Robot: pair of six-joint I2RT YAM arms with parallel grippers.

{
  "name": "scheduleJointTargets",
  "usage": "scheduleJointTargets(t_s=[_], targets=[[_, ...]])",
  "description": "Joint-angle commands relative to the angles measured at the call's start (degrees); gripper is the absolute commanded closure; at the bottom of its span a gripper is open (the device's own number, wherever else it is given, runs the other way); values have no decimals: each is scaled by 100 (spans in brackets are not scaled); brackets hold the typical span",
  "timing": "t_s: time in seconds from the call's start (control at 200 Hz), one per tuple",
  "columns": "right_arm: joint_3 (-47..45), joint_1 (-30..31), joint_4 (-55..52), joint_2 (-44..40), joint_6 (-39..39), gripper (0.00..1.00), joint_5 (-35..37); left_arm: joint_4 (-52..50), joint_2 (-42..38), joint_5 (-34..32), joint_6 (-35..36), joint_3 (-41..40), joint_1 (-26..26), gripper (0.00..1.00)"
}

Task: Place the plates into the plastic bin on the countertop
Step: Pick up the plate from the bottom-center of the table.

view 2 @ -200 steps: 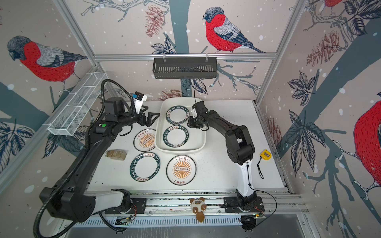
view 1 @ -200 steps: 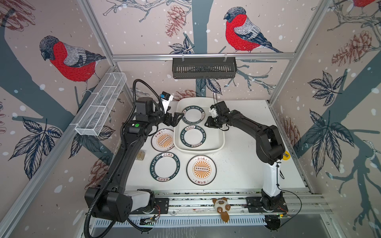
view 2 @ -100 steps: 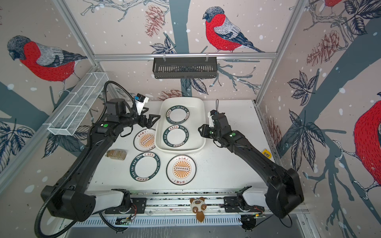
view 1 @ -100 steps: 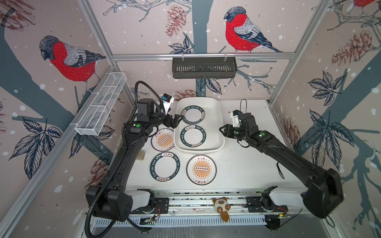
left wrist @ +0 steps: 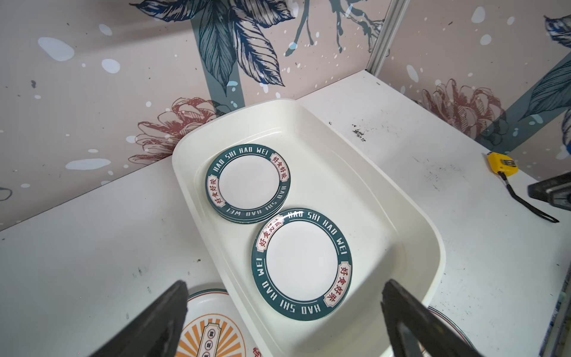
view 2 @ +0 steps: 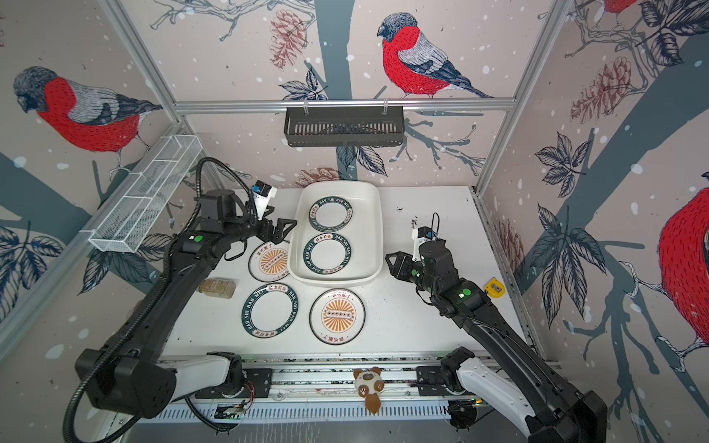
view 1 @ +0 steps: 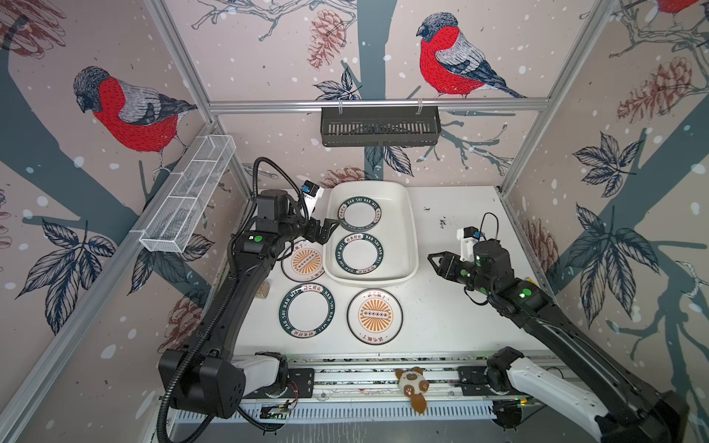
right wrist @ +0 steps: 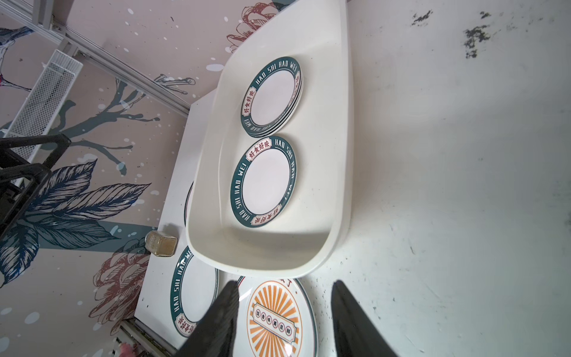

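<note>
The white plastic bin [view 1: 411, 230] [view 2: 378, 230] sits at the back of the countertop [view 1: 460, 326]. Inside lie a small stack of green-rimmed plates [view 1: 360, 214] [left wrist: 248, 182] and a single green-rimmed plate [view 1: 359, 253] [right wrist: 264, 182]. An orange sunburst plate [view 1: 305, 262] lies left of the bin. Another green-rimmed plate [view 1: 307, 310] and a second sunburst plate [view 1: 375, 315] [right wrist: 273, 321] lie in front of the bin. My left gripper [view 1: 330, 230] [left wrist: 285, 284] hovers open at the bin's left rim. Right of the bin, my right gripper [view 1: 435, 261] [right wrist: 285, 283] is open and holds nothing.
A small glass jar [view 1: 264, 289] stands beside the left arm. A yellow tape measure [view 2: 495, 287] lies at the right edge. A black slotted basket [view 1: 380, 126] hangs on the back wall, a white wire basket [view 1: 188, 195] on the left wall. A plush toy [view 1: 412, 387] sits on the front rail.
My right arm has drawn back from over the bin's far right to the countertop beside the bin, its jaws spreading wider. The left arm has hardly moved.
</note>
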Motion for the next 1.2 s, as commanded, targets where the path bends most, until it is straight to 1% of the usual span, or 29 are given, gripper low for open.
scheduleJointTargets(t_s=[0.0,0.125,0.28,0.5,0.69,0.89,1.041,1.196], targets=[[-155,13,35,-212,20,52,-155,322,-144,-134,-172,-173,-5,3],[-302,13,46,-374,-36,52,-286,632,-317,-258,-446,-317,-9,3],[-438,17,119,-348,-41,50,-539,712,-353,-544,-522,-276,-6,4],[-733,43,400,-250,114,50,-988,356,-511,-260,-470,-160,-8,3],[-1015,46,604,-201,136,49,-1119,181,-460,-320,-469,-57,-6,3],[-1637,55,1091,-259,334,49,-1276,-3,-332,-374,-672,56,-10,3],[-1760,70,1111,-214,229,49,-1319,-73,-287,-438,-549,152,-8,3],[-1976,102,1344,-24,217,49,-1583,-182,-127,-417,-483,177,-6,3]])
